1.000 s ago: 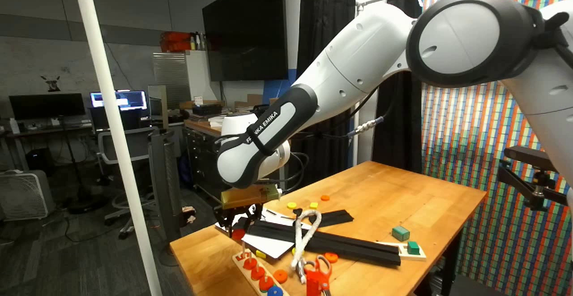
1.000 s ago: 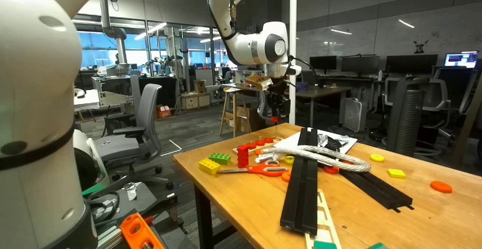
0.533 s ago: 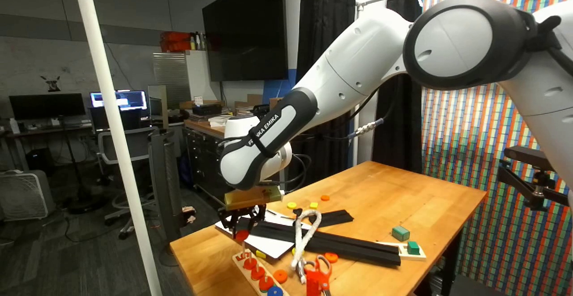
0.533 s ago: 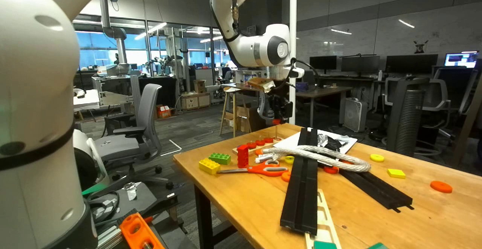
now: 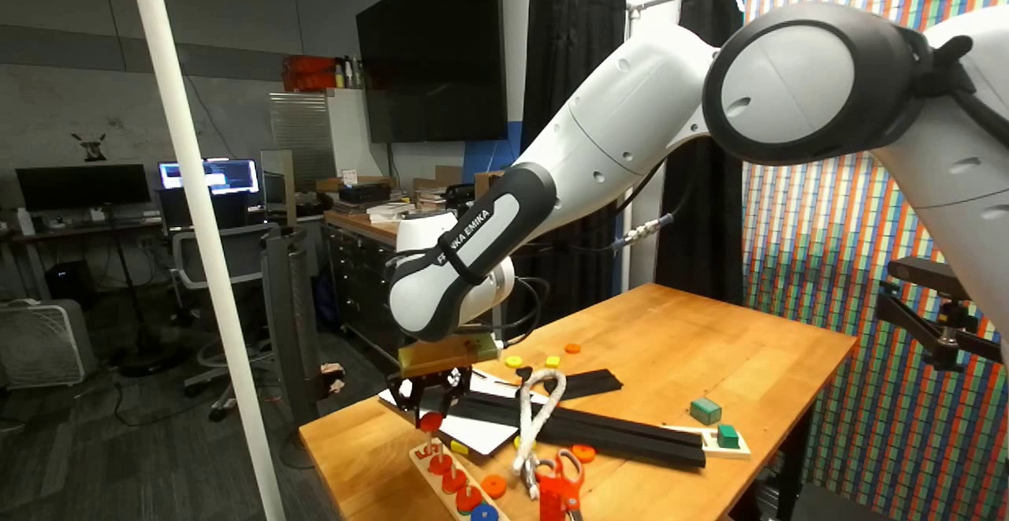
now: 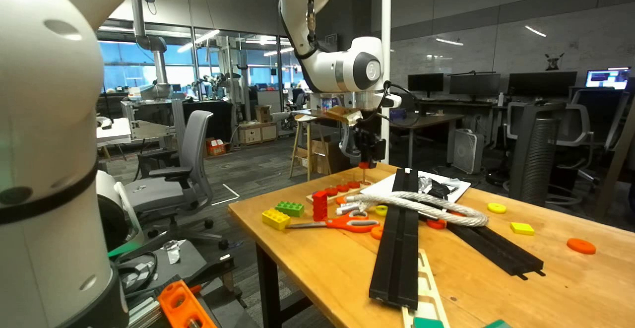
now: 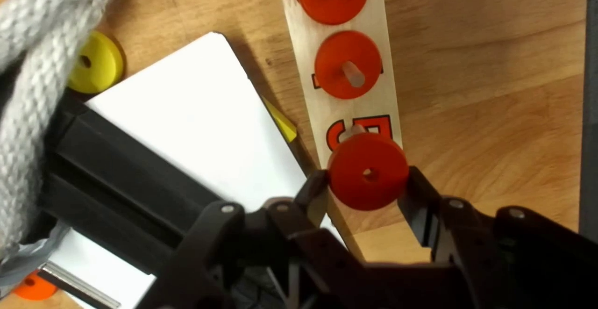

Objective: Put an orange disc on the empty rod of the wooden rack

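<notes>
The pale wooden rack [image 7: 327,105] lies on the table with several orange-red discs on its rods. A bare rod [image 7: 353,131] stands at its end, by a red printed mark. My gripper [image 7: 367,179] is shut on the rim of an orange-red disc [image 7: 357,192], held flat. In both exterior views, the disc [image 5: 431,422] is at the upper end of the bare rod [image 6: 363,175]. In the wrist view the disc hides part of that rod. I cannot tell whether the rod tip is in the hole.
A white board [image 7: 196,122], black bars [image 6: 397,248] and a rope loop [image 6: 426,204] lie beside the rack. Scissors [image 6: 347,223], a red brick [image 6: 320,206], yellow and green bricks [image 6: 290,209] and loose discs [image 6: 581,246] lie on the table.
My gripper has moved down with the disc, shifting slightly to the right in the exterior views. The disc now sits closer to the rack. The rack has not moved.
</notes>
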`<action>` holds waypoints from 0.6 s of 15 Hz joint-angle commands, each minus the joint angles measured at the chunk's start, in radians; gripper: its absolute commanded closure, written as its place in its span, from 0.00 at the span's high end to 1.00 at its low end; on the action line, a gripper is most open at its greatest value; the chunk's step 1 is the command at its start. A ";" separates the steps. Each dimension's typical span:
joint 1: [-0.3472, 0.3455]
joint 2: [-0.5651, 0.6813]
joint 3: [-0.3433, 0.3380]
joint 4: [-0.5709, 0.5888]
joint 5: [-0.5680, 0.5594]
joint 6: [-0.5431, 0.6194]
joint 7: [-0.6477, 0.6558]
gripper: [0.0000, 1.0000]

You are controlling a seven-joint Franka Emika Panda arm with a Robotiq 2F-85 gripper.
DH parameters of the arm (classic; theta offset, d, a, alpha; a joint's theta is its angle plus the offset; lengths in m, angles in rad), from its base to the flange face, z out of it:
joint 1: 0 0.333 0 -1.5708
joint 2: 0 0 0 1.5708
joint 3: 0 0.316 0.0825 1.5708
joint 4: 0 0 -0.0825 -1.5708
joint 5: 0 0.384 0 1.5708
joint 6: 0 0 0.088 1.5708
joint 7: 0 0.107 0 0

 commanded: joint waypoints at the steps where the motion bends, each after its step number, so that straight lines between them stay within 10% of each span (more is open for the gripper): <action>1: -0.007 0.010 0.012 0.029 0.005 -0.022 -0.005 0.19; 9: -0.006 0.015 0.019 0.034 0.006 -0.025 -0.007 0.19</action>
